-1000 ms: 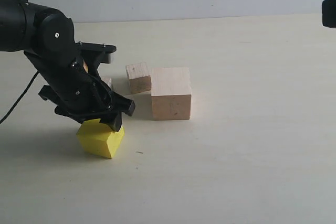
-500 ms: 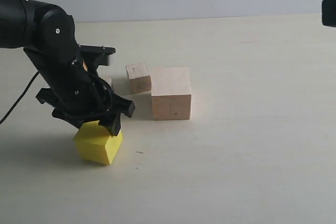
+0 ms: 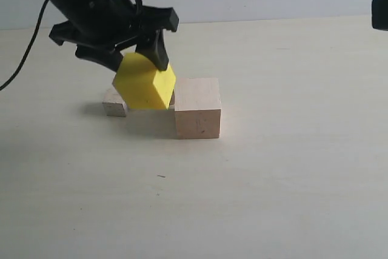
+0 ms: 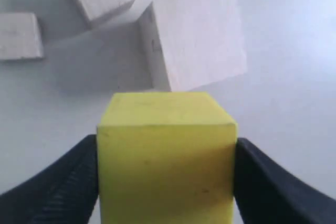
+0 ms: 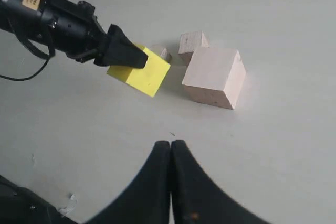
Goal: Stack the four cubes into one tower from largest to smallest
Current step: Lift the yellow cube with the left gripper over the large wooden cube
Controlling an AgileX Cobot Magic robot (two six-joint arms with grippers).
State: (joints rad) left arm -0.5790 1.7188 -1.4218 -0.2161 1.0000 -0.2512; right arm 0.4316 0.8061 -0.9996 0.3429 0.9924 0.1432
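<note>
The left gripper [image 3: 138, 63] pinches the yellow cube [image 3: 144, 83], tilted and off the table [image 3: 273, 180], at ten o'clock of the large wood cube [image 3: 197, 107]. The right gripper [image 5: 170, 148] is pressed together.

Left gripper [image 3: 138, 63] had the yellow cube [image 3: 144, 83] clamped between its jaws, tilted and clear of the table [image 3: 273, 168], just left of the large wood cube [image 3: 197, 108]. One small wood cube [image 3: 114, 102] sat on the table, lower left of the yellow one.

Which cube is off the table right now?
The yellow cube, held up by the left gripper; the other three rest on the table.
</note>
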